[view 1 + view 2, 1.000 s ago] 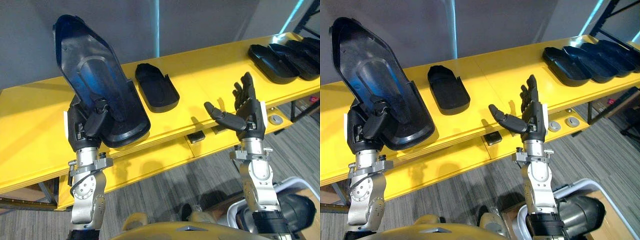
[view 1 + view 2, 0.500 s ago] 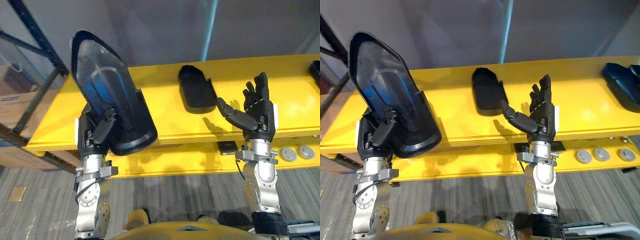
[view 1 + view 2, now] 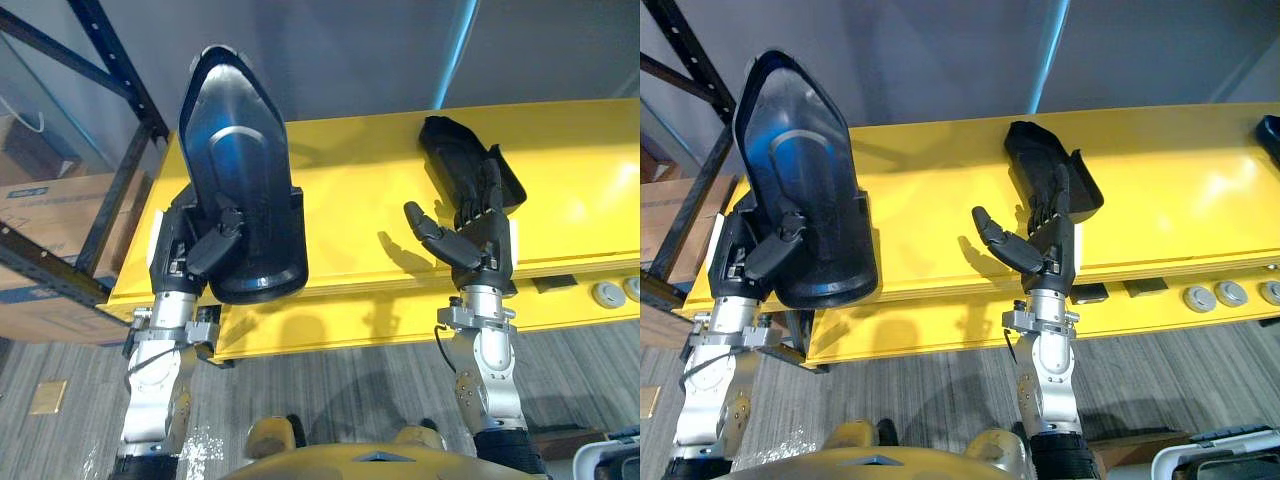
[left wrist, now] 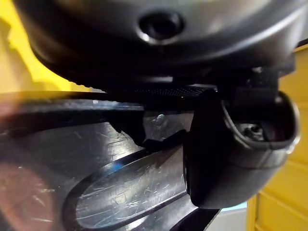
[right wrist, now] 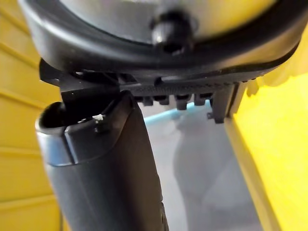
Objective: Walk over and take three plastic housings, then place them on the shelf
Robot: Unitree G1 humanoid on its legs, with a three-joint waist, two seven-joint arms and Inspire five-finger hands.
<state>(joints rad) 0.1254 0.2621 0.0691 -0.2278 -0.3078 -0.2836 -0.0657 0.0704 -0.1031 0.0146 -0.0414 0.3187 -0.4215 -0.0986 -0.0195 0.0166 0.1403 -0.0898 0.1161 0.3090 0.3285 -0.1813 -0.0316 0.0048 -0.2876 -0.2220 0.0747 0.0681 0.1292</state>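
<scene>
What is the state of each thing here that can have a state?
left robot hand: shut on the held housing, thumb across its inner face.
held housing: in the air, standing upright, nose up.
right robot hand: open, empty, raised.
second housing: lying on the yellow bench.

The big black plastic housing [image 3: 240, 190] looks shiny, smooth and a bit scratched; the yellow shelf [image 3: 350, 190] is smooth and glossy.
</scene>
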